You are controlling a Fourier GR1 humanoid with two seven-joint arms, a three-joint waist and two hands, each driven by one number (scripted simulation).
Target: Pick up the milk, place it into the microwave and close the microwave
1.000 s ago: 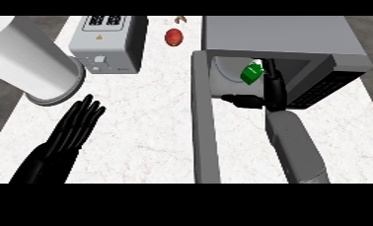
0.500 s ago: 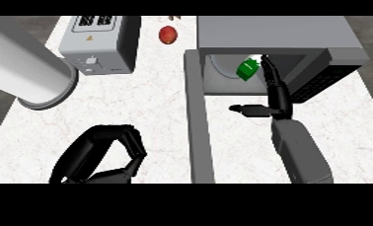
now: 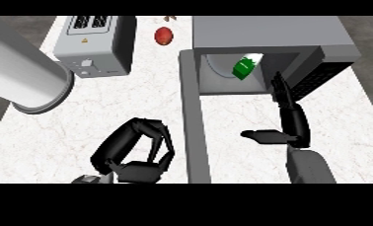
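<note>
Near left: left hand (image 3: 138, 153) now curled shut over the counter (image 3: 102, 106), holding nothing; a second ago it lay flat. Right hand (image 3: 287, 116) straight-fingered, drawn back out of the microwave (image 3: 266, 32). Milk (image 3: 243, 67) sits inside, released. Door (image 3: 194, 121) open; closing remains.

The tabletop (image 3: 146, 104) looks like smooth white marble with thin grey lines. The toaster (image 3: 98, 42) and microwave (image 3: 262, 30) look like dull grey metal. The left hand (image 3: 138, 151) is shiny black plastic.
</note>
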